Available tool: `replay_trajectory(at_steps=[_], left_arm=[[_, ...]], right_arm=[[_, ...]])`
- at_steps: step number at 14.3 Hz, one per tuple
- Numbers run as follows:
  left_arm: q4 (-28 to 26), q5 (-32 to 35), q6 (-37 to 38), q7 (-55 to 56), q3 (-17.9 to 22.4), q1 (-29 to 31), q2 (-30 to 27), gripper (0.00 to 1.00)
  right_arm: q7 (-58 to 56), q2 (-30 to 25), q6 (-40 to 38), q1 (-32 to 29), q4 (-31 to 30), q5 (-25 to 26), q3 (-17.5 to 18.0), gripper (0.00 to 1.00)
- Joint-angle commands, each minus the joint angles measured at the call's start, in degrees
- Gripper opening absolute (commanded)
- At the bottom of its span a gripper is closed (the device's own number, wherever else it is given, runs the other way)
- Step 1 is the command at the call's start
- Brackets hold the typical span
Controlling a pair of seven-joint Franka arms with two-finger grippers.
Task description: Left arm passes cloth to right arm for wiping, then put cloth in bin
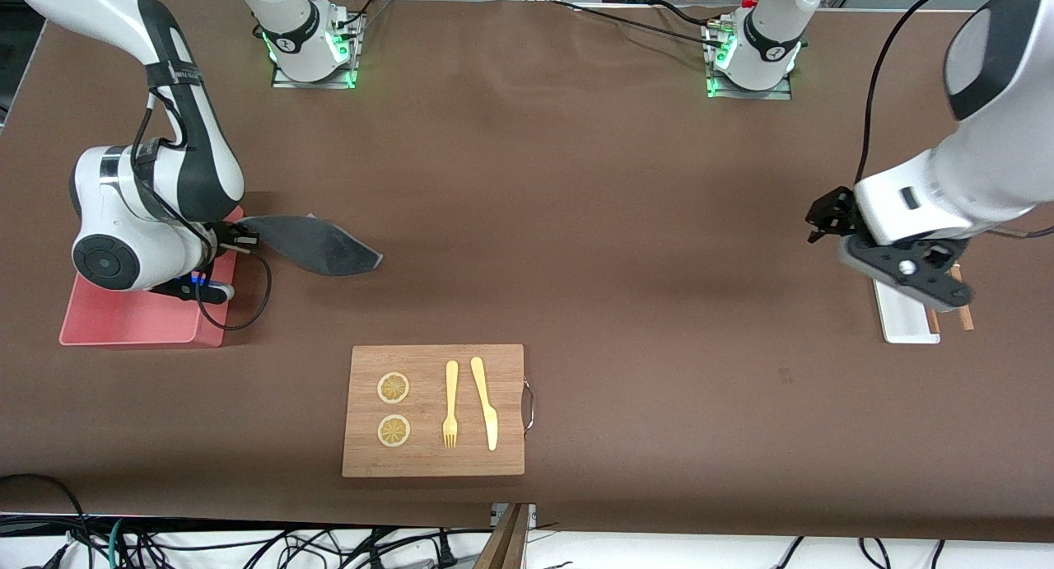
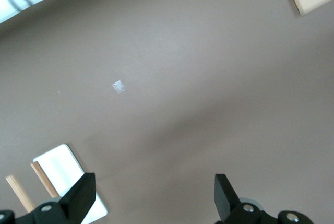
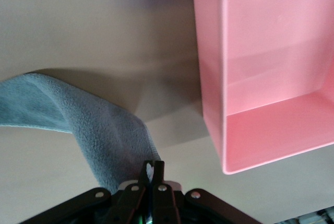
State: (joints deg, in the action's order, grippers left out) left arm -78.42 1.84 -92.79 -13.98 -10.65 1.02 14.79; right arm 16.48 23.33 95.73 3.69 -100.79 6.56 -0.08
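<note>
The dark grey cloth (image 1: 317, 244) trails over the table beside the pink bin (image 1: 132, 318), toward the middle of the table. My right gripper (image 1: 239, 241) is shut on one corner of the cloth, well above the table by the bin's edge. In the right wrist view the right gripper (image 3: 152, 169) pinches the cloth (image 3: 94, 125), and the bin (image 3: 271, 67) is beside it with nothing in the part that shows. My left gripper (image 1: 914, 277) is open and holds nothing, over the white tray at the left arm's end of the table. It also shows open in the left wrist view (image 2: 155, 195).
A wooden cutting board (image 1: 432, 412) with two lemon slices, a fork and a knife lies near the front camera. A small white tray (image 1: 902, 314) with wooden sticks (image 1: 959, 310) beside it lies under the left gripper. The tray also shows in the left wrist view (image 2: 62, 166).
</note>
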Motion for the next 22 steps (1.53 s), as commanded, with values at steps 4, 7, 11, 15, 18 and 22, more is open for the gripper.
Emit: replay_trajectory(at_steps=[4, 7, 11, 15, 18, 22], left_arm=[[-18.1, -1.6, -5.1, 18.7, 4.0, -1.5, -12.7, 1.00], [-15.9, -0.4, -5.1, 20.0, 3.8, -1.2, -10.0, 1.00], [-13.8, -0.3, -5.0, 20.6, 3.8, -1.0, -8.8, 1.00], [-13.6, -0.4, -4.7, 20.8, 3.4, -1.1, -8.5, 1.00], [-13.6, -0.4, -4.6, 20.9, 3.4, -1.1, -8.5, 1.00], [-13.4, -0.2, -4.7, 20.9, 3.2, -1.6, -8.5, 1.00]], right_arm=[[7.4, 4.3, 1.4, 1.1, 6.8, 0.7, 6.1, 0.00], [13.7, 5.8, 4.8, 1.2, 7.1, -0.4, 10.1, 0.00], [22.7, 8.6, 9.1, 4.1, 9.2, -3.3, 12.2, 0.00], [34.3, 12.7, 12.5, 7.5, 14.1, -3.4, 15.5, 0.00], [41.2, 14.7, 16.3, 7.7, 16.7, -4.3, 19.5, 0.00], [47.8, 16.1, 23.9, 9.4, 17.0, -8.6, 21.5, 0.00]])
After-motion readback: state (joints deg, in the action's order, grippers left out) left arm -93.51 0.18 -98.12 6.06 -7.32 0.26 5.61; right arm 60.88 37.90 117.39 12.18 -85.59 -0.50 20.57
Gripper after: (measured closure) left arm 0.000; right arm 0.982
